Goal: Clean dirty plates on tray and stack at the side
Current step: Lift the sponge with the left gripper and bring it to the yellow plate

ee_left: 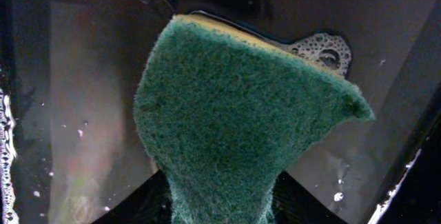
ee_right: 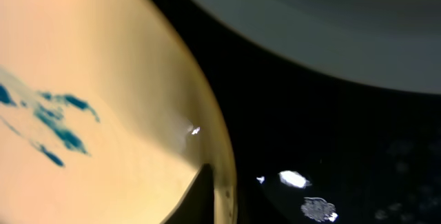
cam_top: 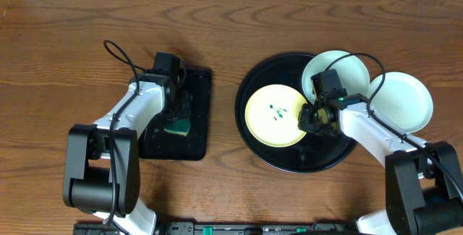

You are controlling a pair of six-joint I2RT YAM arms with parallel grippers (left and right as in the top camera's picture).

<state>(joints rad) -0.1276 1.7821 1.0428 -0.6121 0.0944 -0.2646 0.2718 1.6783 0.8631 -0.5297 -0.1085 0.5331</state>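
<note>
Left arm [cam_top: 137, 108] reaching forward from the near edge, elbow bent, left gripper [cam_top: 177, 119] pointed down, clamped on a green sponge [ee_left: 241, 114], right arm [cam_top: 369, 130] angled inward, right gripper [cam_top: 309, 119] low at the yellow plate [cam_top: 271, 116] rim, one dark fingertip [ee_right: 202, 195] lying on it, closure unclear.

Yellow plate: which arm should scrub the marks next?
Left. The left pincer holds the green sponge over the small rectangular tray, so it likely scrubs. The right pincer is at the rim of the yellow plate on the round black tray, better suited to steadying it.
</note>
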